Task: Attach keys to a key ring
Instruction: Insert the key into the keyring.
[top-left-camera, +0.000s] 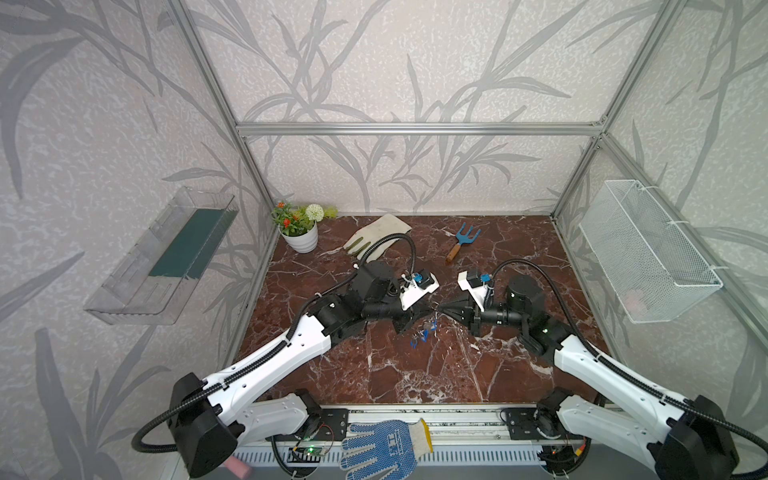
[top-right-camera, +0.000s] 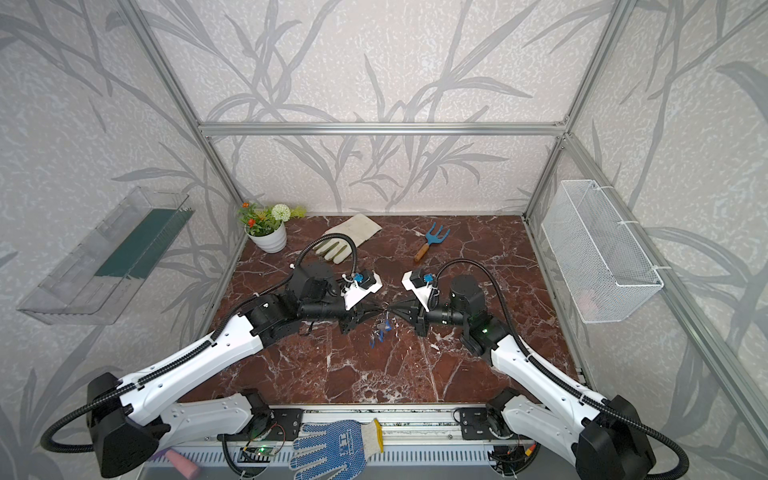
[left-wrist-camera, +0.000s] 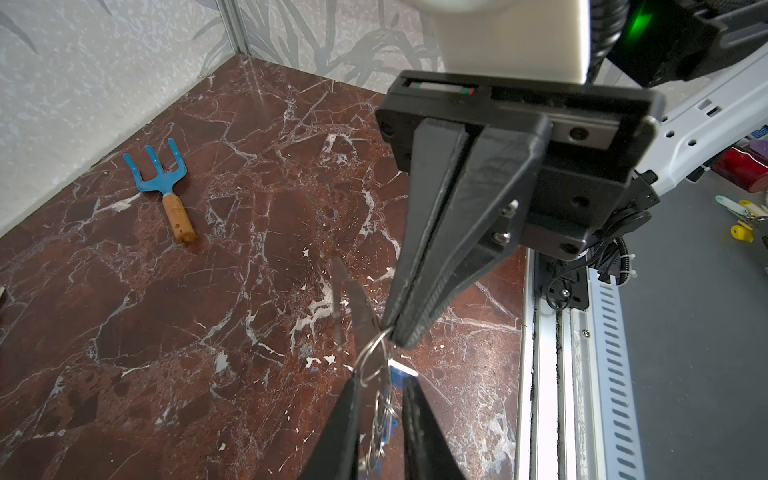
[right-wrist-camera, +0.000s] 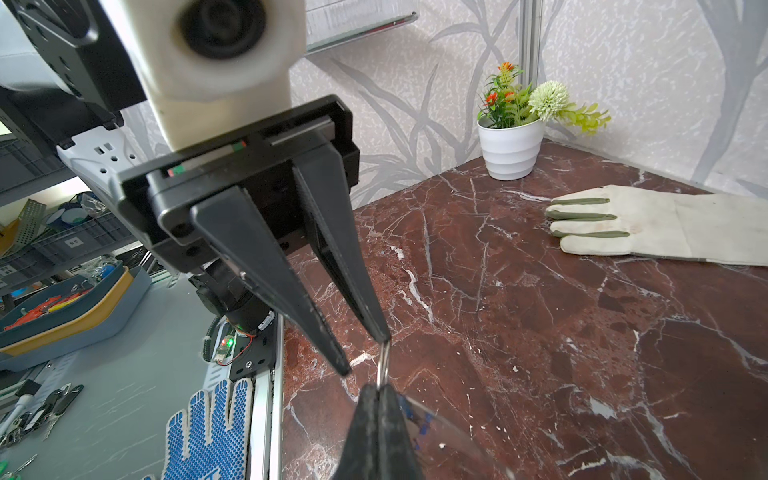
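My two grippers meet tip to tip over the middle of the table. The right gripper (right-wrist-camera: 379, 387) (top-left-camera: 441, 309) is shut on a small silver wire ring (right-wrist-camera: 384, 363) (left-wrist-camera: 360, 361). From that ring hang blue keys (top-left-camera: 423, 338) (top-right-camera: 376, 338) (left-wrist-camera: 399, 376) and the thin shiny key ring plate (left-wrist-camera: 353, 299) (right-wrist-camera: 449, 436). The left gripper (left-wrist-camera: 382, 380) (right-wrist-camera: 365, 353) (top-right-camera: 380, 309) stands narrowly open around this cluster. One of its fingertips (right-wrist-camera: 383, 337) touches the wire ring. Whether the lowest keys rest on the table is unclear.
At the back lie a blue hand fork (top-left-camera: 463, 241) and a white glove (top-left-camera: 378, 237), beside a flower pot (top-left-camera: 301, 239). A blue-dotted glove (top-left-camera: 382, 449) lies on the front rail. On the walls hang a mesh basket (top-left-camera: 648, 257) and a clear shelf (top-left-camera: 166, 257).
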